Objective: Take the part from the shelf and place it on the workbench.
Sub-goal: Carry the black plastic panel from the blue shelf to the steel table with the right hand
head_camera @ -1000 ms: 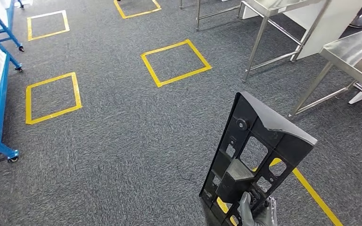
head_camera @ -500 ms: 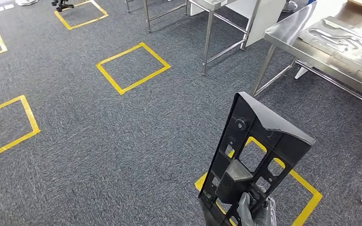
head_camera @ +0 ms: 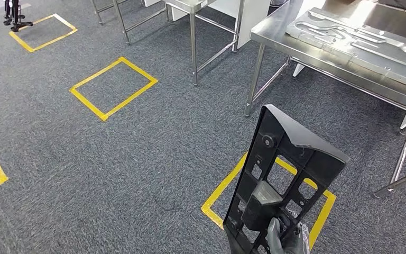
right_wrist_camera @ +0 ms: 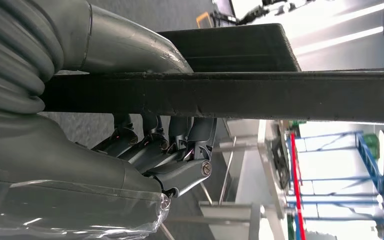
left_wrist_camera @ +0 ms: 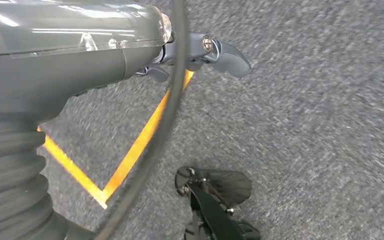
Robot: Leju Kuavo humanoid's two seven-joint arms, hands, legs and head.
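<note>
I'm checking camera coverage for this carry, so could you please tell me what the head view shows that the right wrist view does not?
Head view alone: the steel workbench with a pressed metal sheet on it, and yellow tape squares on the grey carpet.
Right wrist view alone: the dark fingers curled under the part's edge, and blue shelving in the background.
Both: the black plastic part held by the right robot hand.

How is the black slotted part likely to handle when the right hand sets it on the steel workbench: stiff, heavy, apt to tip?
The black part stands upright from a low grip without sagging, so probably stiff. Its cutouts suggest it is light for its size. The right hand holds only its lower end, so stood on edge on the workbench it may tip; flat looks safer.
</note>
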